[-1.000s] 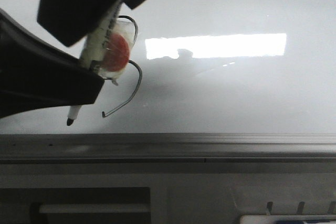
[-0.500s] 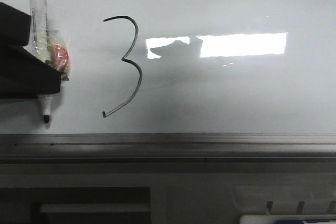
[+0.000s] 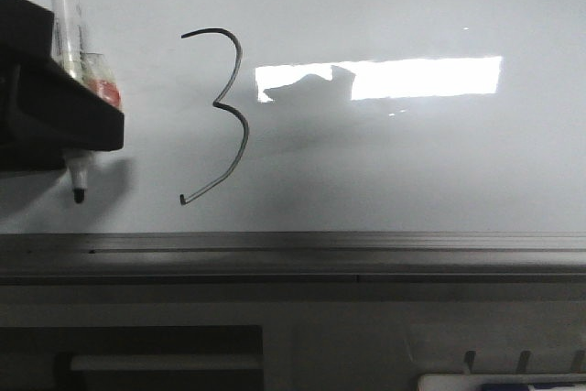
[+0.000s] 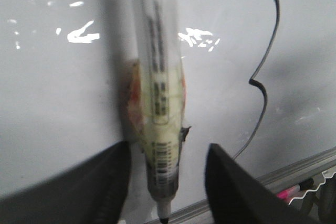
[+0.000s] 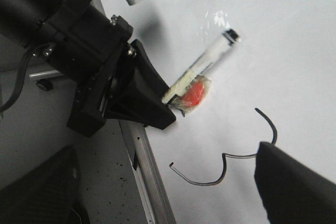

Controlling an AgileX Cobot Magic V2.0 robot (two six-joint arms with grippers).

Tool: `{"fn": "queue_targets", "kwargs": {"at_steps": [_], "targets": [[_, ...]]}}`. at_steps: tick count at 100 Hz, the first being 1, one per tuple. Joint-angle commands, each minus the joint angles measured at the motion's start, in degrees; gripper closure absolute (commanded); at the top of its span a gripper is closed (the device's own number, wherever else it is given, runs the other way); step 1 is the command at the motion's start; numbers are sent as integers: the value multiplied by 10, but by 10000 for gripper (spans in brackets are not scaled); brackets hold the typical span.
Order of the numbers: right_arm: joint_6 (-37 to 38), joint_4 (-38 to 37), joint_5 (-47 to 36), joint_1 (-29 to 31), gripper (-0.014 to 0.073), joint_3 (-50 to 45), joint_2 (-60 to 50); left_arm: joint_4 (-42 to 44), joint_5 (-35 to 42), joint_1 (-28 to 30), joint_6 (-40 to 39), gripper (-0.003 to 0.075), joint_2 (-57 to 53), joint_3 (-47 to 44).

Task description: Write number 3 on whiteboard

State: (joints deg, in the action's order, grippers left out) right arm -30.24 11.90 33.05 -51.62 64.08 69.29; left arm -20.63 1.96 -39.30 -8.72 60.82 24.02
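The number 3 [image 3: 245,135] is drawn in thin black line on the whiteboard [image 3: 412,162], left of the bright light reflection. It also shows in the left wrist view [image 4: 251,81] and the right wrist view [image 5: 199,183]. My left gripper [image 3: 55,116] is to the left of the 3. Its jaws stand apart around the white marker [image 3: 66,34], with a gap on at least one side [image 4: 157,129]. The marker has a red lump taped to it, and its black tip [image 3: 79,195] points at the edge rail. My right gripper [image 5: 163,182] is wide open and empty, above the 3.
The grey metal edge rail [image 3: 366,254] runs along the board's near side, with a grey ledge below it. A white tray [image 3: 494,382] sits at the lower right. Pink pens [image 4: 289,192] lie beyond the rail. The left arm [image 5: 79,40] reaches in over the rail.
A second ago the left gripper and marker covered the 3. They have moved left, leaving the whole 3 in sight. In the last half second the gripper shifted slightly over the marker.
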Motion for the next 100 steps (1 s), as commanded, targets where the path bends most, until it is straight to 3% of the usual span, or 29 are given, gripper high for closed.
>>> {"fn": "queue_targets", "kwargs": {"at_steps": [1,20,25,33,43,45,59,86,100], "targets": [[1,-1,-31,3,-5,19,-17,5,36,4,-3,190,-14,11],[4,-1,-8,3,0,19,-21,30,-8,4,-3,241,-84,11],[17,-1,-3,3,44,19,-23,44,-27,4,-3,281,-112,11],[27,-1,-4,3,261,15,-34,69,-48,4,-3,400,-160,11],[27,-1,-24,3,654,-6,-62,124,-56,4,-3,692,-233,10],[28,-1,-32,3,657,-13,-67,137,-56,4,-3,745,-248,10],[28,-1,-111,3,652,-94,-132,194,-54,4,-1,741,-352,-5],[28,0,-405,2,652,-367,-348,263,-52,4,-1,741,-533,-93],[28,0,-458,2,655,-496,-460,300,-52,4,-1,741,-592,-120]]}}
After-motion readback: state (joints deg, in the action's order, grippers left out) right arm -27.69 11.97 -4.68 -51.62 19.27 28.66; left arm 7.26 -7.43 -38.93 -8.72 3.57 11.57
